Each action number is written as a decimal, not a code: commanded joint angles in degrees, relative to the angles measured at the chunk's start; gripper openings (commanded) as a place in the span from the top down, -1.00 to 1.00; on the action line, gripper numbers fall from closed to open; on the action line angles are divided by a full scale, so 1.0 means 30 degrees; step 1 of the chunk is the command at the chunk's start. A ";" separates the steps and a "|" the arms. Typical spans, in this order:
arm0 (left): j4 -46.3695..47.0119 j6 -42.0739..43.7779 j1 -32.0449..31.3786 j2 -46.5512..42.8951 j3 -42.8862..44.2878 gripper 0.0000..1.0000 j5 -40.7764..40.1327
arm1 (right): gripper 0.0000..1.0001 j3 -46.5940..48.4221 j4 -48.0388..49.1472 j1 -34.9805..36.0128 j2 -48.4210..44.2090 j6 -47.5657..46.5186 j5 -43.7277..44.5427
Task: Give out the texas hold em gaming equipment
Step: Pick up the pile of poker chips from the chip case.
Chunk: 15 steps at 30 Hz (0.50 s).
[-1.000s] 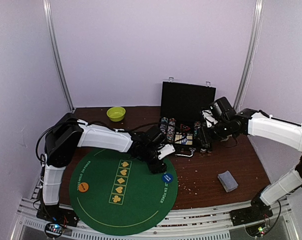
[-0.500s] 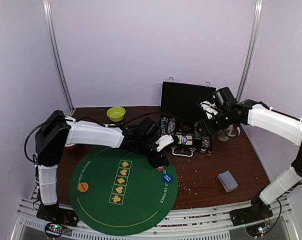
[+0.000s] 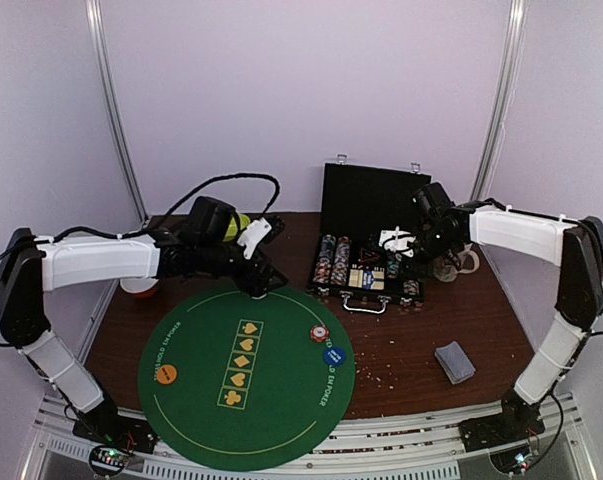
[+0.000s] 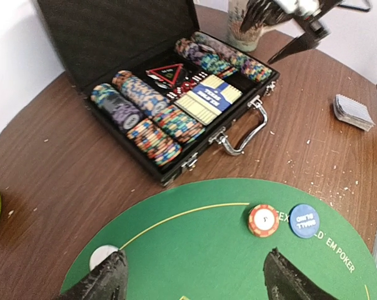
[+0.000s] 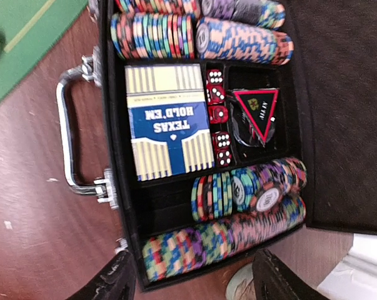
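Many poker chips (image 5: 238, 40) racked on edge in case (image 3: 369, 195), far edge of surface (image 3: 461, 310) | likely stiff, slick; pinch across rims | left fingers (image 4: 104, 284) wide, empty | right fingers (image 5: 113, 284) parted, empty

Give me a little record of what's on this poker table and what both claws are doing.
surface: green mat
on the mat: poker chip, blue disc, orange disc, white disc
open case: chip rows, dice, card box
card deck: right of the mat
left gripper: open, empty, near the mat's far edge
right gripper: open, empty, over the case
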 commanded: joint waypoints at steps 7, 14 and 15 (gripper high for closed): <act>0.1182 0.0194 0.2637 -0.3173 -0.2401 -0.56 -0.0364 | -0.21 0.4916 -0.2845 -0.0577 0.5888 -0.3389 0.1839; 0.1063 0.0804 0.3198 -0.2835 -0.2219 -0.56 -0.0129 | -0.05 0.4597 -0.2234 -0.0578 0.6655 -0.3796 0.2565; 0.1064 0.0794 0.3243 -0.2781 -0.2192 -0.56 -0.0072 | -0.03 0.4516 -0.2137 -0.0564 0.6798 -0.3860 0.2743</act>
